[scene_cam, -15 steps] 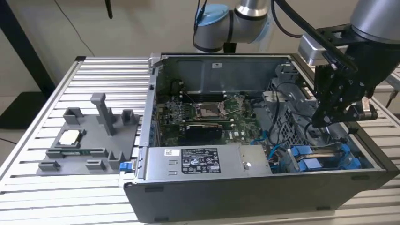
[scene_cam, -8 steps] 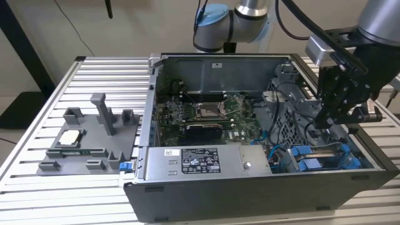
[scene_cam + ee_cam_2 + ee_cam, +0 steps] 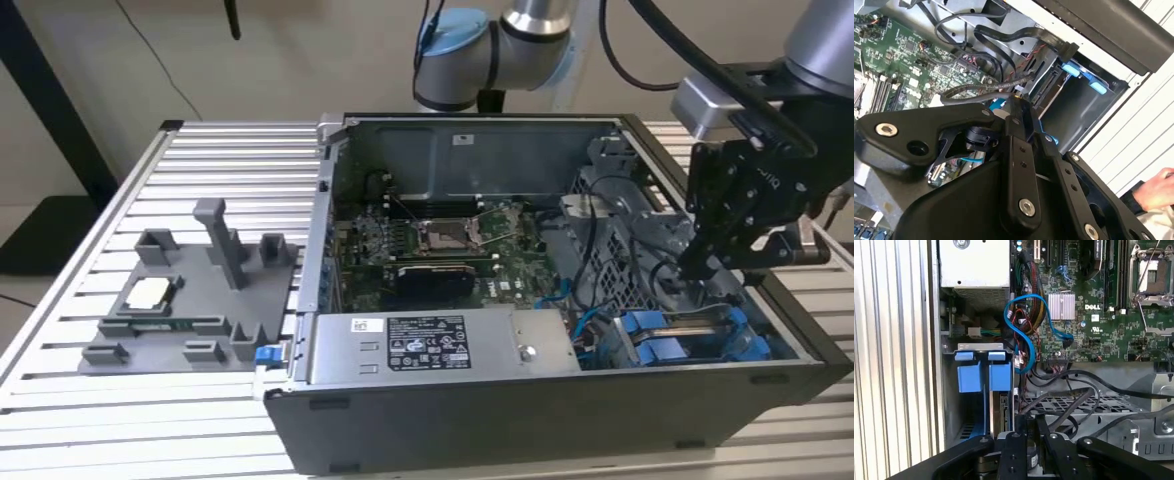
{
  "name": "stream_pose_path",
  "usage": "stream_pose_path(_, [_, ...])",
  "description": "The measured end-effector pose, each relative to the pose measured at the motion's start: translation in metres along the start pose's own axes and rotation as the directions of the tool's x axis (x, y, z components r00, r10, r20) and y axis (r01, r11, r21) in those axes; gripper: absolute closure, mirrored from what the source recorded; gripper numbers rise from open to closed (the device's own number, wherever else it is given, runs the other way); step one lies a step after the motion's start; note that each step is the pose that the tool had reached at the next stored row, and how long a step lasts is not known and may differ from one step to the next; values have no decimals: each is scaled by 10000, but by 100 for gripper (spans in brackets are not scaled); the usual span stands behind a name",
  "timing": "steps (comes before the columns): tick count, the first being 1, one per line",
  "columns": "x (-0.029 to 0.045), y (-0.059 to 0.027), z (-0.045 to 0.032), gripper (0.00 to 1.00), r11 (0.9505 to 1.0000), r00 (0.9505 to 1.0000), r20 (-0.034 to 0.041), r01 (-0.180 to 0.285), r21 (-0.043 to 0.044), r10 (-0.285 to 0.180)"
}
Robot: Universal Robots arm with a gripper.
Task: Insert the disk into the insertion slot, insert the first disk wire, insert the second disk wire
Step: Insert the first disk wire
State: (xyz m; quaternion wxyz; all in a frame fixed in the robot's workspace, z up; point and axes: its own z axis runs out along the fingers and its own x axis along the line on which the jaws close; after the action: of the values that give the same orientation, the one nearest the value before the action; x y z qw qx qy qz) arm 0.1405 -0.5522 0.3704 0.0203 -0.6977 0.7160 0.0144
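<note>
1. Recording pincer (image 3: 697, 265) hanging inside the open computer case (image 3: 534, 415), clenched, seemingly on a black wire (image 3: 1066, 399).
2. Finding disk (image 3: 1001, 390) standing on edge in the slot (image 3: 970, 425), blue frame tabs showing.
3. Judging disk standing just beside pincer, toward the case wall, long axis running into the slot.

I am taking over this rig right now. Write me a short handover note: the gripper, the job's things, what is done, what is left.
Gripper: low inside the open case, next to the insertion slot. Its tip is at a black cable; I cannot tell whether it holds the cable.
Disk: seems to sit in the slot, in the compartment nearer the motherboard.
Done: disk insertion, most likely.
Left: both disk wires, as far as I can see.
Note: a person's hand is near the case, outside it.
</note>
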Motion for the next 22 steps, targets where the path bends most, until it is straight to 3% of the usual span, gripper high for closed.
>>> stream_pose_path(7, [23,-71,57,81,9999,10000,-31,-5,-112,5])
stream_pose_path(12, [34,-120,89,81,9999,10000,-43,-6,-144,6])
stream_pose_path(16, [47,-131,93,81,9999,9999,-108,-8,-156,6])
stream_pose_path(22, [59,-159,110,81,9998,9996,-274,17,-178,-22])
